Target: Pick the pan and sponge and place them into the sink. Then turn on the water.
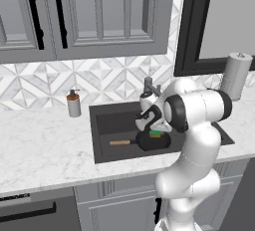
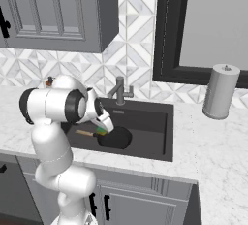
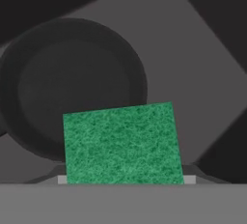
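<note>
Sponge [image 3: 123,143] over pan [image 3: 72,88] in sink [image 1: 107,120].
I see gripper [image 3: 124,179] part-open, clamped on sponge edges.

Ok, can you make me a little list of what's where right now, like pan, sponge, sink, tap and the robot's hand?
pan: lying in the sink, wooden handle pointing left in the left base view
sponge: green side up, held between the fingertips, above the pan
sink: dark basin set in the marble counter
tap: at the back of the sink, no water running
gripper: over the sink, closed on the sponge
soap bottle: on the counter, left of the sink
</note>
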Controlling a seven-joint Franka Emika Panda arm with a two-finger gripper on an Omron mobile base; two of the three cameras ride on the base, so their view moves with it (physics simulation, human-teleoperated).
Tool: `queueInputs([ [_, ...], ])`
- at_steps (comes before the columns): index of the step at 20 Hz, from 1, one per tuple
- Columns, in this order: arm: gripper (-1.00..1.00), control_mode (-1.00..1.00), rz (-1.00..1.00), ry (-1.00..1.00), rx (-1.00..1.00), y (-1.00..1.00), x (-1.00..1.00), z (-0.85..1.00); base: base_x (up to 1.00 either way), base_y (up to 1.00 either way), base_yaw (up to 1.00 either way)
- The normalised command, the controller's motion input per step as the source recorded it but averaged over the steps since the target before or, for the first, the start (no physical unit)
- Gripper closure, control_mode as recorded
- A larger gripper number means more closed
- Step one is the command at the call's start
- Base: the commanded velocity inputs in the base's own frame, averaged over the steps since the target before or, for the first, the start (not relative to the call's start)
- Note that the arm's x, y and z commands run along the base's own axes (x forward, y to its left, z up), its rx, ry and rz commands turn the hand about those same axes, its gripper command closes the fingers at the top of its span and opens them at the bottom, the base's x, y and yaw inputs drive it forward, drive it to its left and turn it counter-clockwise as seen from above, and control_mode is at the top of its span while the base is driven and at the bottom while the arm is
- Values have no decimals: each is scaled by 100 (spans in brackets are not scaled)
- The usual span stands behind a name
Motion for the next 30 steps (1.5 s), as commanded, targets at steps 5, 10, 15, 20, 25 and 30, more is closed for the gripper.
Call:
queueInputs([
  [5, 100, -100, 4, 1, 0, -8, 9, -16, 0, 0, 0],
  [10, 100, -100, 4, 0, 0, -8, 8, -21, 0, 0, 0],
  [15, 100, -100, 2, 0, 0, 0, 24, -35, 0, 0, 0],
  [20, 100, -100, 2, 0, 0, 0, 29, -34, 0, 0, 0],
  [25, 100, -100, 2, 0, 0, 0, 29, -34, 0, 0, 0],
  [30, 100, -100, 2, 0, 0, 0, 31, -30, 0, 0, 0],
])
